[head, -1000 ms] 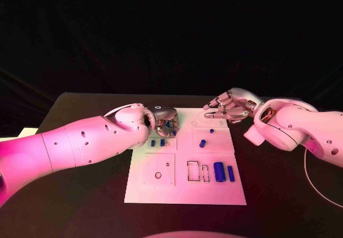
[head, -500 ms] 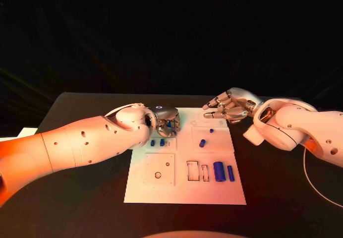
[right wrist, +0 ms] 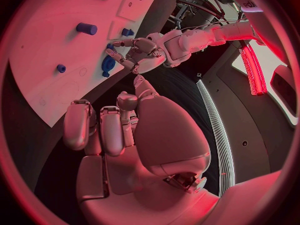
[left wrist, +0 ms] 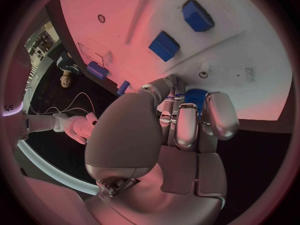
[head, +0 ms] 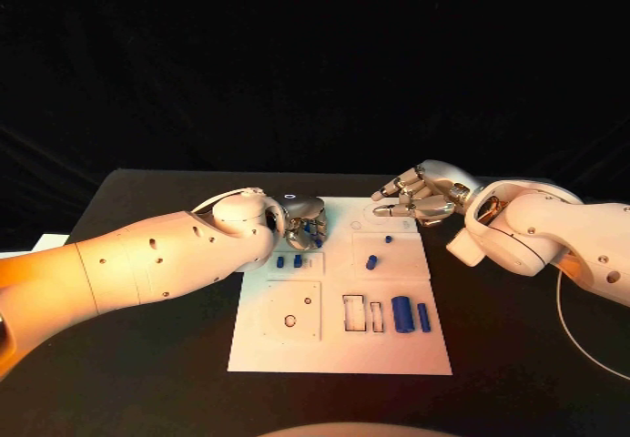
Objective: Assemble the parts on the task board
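Left hand (head: 302, 229) grips a blue part (left wrist: 195, 97) over the board (head: 394, 350); right hand (head: 422, 198) empty, fingers apart. Several parts (head: 401, 315) near the hands look unassembled.

- Head view looks steeply down on the task board (head: 341, 319) from above its near edge.
- Left wrist view sits close over the board (left wrist: 156, 15).
- Right wrist view looks across the board (right wrist: 56, 40) from beyond its far corner.
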Available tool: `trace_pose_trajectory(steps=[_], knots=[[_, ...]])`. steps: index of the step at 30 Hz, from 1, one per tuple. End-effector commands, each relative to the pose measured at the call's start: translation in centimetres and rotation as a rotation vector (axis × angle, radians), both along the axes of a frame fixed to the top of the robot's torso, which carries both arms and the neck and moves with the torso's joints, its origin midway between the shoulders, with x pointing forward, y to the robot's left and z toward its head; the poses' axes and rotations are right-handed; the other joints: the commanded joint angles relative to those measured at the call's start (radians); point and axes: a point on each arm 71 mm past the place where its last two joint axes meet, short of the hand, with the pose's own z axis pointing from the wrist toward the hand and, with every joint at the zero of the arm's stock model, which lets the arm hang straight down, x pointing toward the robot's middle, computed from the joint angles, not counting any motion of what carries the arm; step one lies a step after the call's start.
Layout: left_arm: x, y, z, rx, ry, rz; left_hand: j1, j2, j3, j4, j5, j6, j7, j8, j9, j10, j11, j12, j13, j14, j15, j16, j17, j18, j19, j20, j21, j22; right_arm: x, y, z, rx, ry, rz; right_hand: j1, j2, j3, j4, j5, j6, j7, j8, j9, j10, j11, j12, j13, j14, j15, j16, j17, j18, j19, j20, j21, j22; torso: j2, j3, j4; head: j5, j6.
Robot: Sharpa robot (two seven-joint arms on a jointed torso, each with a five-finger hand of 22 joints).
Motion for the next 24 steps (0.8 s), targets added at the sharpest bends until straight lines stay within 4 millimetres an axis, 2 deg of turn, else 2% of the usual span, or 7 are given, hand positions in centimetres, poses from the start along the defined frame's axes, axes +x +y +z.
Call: trace_pose_trajectory(steps=[1, 11, 24], knots=[[0.01, 0.04, -0.36, 0.03, 0.036, 0.008, -0.001, -0.006, 0.007, -0.001, -0.005, -0.001, 0.001, -0.012, -0.003, -0.007, 0.007, -0.015, -0.003, 0.032, -0.008, 0.005, -0.004, -0.018, 0.018, -0.005, 0.002, 0.0, -0.1, 0.19, -0.04, -0.002, 0.002, 0.02, -0.007, 0.004, 0.002, 0.001, 0.007, 0.007, -0.001, -0.002, 0.001, -0.005, -0.002, 0.002, 0.001, 0.041, -0.006, -0.003, 0.0, 0.016, -0.005, 0.001, -0.005, -0.001, 0.0, 0.0003, -0.0004, 0.001, 0.0], [-0.04, -0.3, -0.43, 0.025, 0.041, -0.006, -0.024, -0.015, 0.013, 0.001, -0.008, -0.01, 0.003, -0.027, -0.009, -0.015, 0.014, -0.031, -0.004, 0.03, 0.0, 0.006, -0.011, -0.018, 0.016, 0.0, -0.002, -0.001, -0.14, 0.24, -0.04, -0.002, 0.003, 0.022, -0.007, 0.005, 0.002, 0.002, 0.007, 0.008, -0.001, -0.002, 0.001, -0.005, -0.002, 0.003, 0.001, 0.041, -0.007, -0.003, 0.0, 0.017, -0.006, 0.001, -0.006, -0.002, 0.001, 0.0003, 0.0001, 0.0, 0.0], [0.01, -0.37, -0.32, 0.001, 0.021, -0.008, -0.038, -0.004, 0.017, -0.007, -0.01, 0.045, 0.001, -0.012, -0.002, 0.043, 0.002, -0.021, 0.006, 0.029, -0.008, 0.011, -0.016, -0.016, 0.016, -0.003, -0.005, 0.0, -0.14, 0.3, -0.04, -0.001, 0.003, 0.025, -0.007, 0.005, 0.002, 0.002, 0.007, 0.008, -0.001, -0.002, 0.001, -0.005, -0.002, 0.003, 0.001, 0.041, -0.007, -0.003, 0.0, 0.017, -0.006, 0.001, -0.006, -0.002, 0.001, 0.0003, 0.0001, 0.002, 0.001]])
